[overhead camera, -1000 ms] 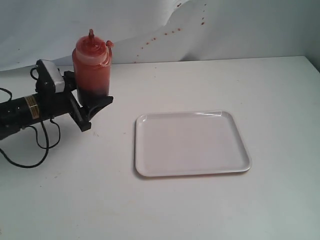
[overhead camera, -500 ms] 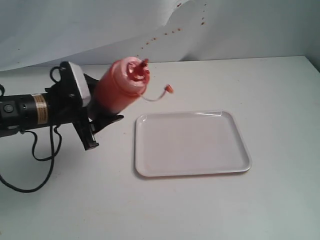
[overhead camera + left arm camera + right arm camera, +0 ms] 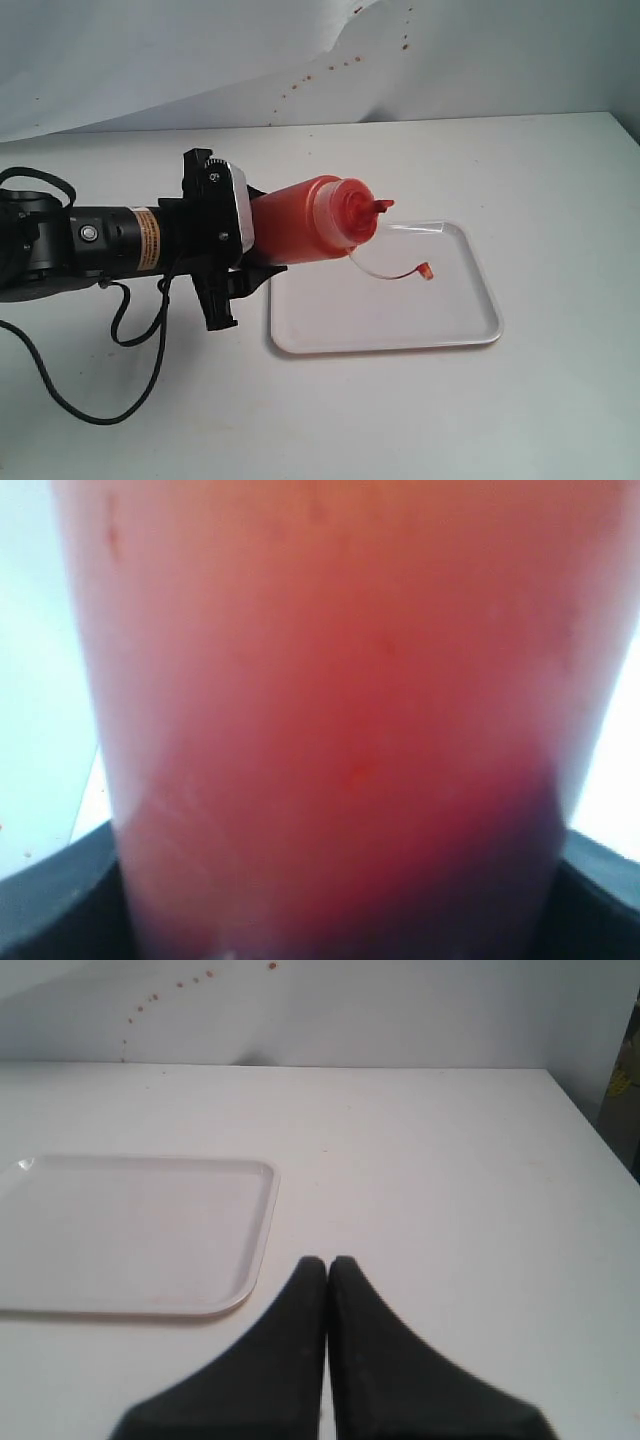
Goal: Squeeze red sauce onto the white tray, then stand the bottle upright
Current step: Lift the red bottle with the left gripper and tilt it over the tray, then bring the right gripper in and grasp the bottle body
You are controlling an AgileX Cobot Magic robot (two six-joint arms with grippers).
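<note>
Although the bottle (image 3: 305, 218) is already tipped close to level, no red sauce (image 3: 340, 780) has reached the white tray (image 3: 400, 325), so by my reading the task is barely begun: the squeeze and the standing-up are both still to do.

In the exterior view, the left gripper (image 3: 248, 240) is clamped around the bottle's base end, holding it clear of the table (image 3: 560, 170). The bottle lies across the tray's 10 o'clock corner, with its nozzle (image 3: 380, 206) aimed toward 3 o'clock. Its tethered cap (image 3: 427, 270) is off and dangles on its thin strap above the tray floor, a little toward 2 o'clock from the centre.

As for contents, the tray holds nothing, its surface plain white in both the exterior and right wrist views. The bottle is tinted red along its whole length; the left wrist view, filled by its blurred wall, shows a darker red patch near the finger edges. How full it is, I cannot tell.

The right gripper (image 3: 328, 1265) is pressed closed on nothing, its fingertips touching, well above the table and away from the tray.
</note>
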